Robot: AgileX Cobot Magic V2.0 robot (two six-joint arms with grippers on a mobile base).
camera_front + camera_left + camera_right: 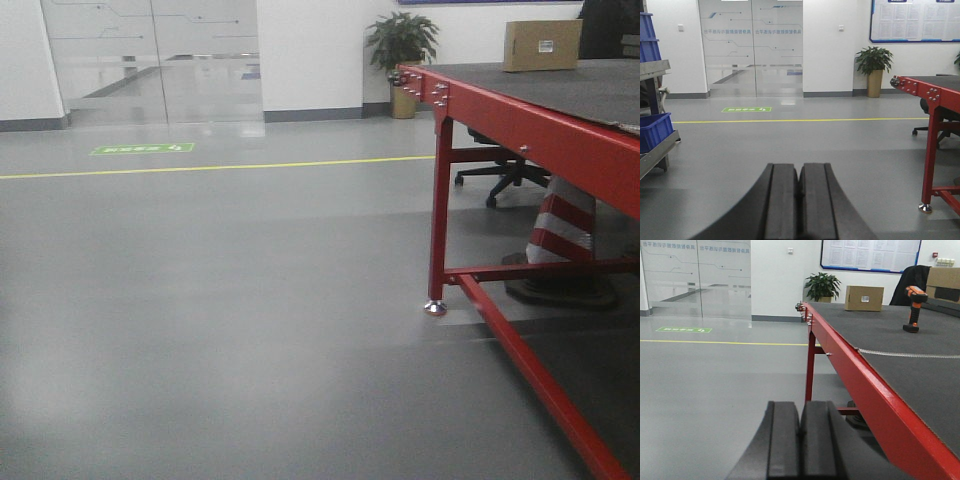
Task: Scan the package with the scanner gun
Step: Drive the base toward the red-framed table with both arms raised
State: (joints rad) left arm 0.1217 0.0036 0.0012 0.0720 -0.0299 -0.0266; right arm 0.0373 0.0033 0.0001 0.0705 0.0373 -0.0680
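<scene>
Scanner gun (pixel 912 307) appears only in right wrist view; left tool (pixel 800 172) and right tool (pixel 800 411) are closed.

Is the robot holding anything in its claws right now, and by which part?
Nothing. The left gripper and right gripper are both shut empty; the scanner gun stands on the table.

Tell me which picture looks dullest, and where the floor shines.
Exterior front view: dimmest and soft, the package with an unreadable label. Left wrist view: bright, glass doors mirrored faintly in the floor, the left gripper a dark mass below. Right wrist view: clear, the scanner gun fairly crisp.
</scene>
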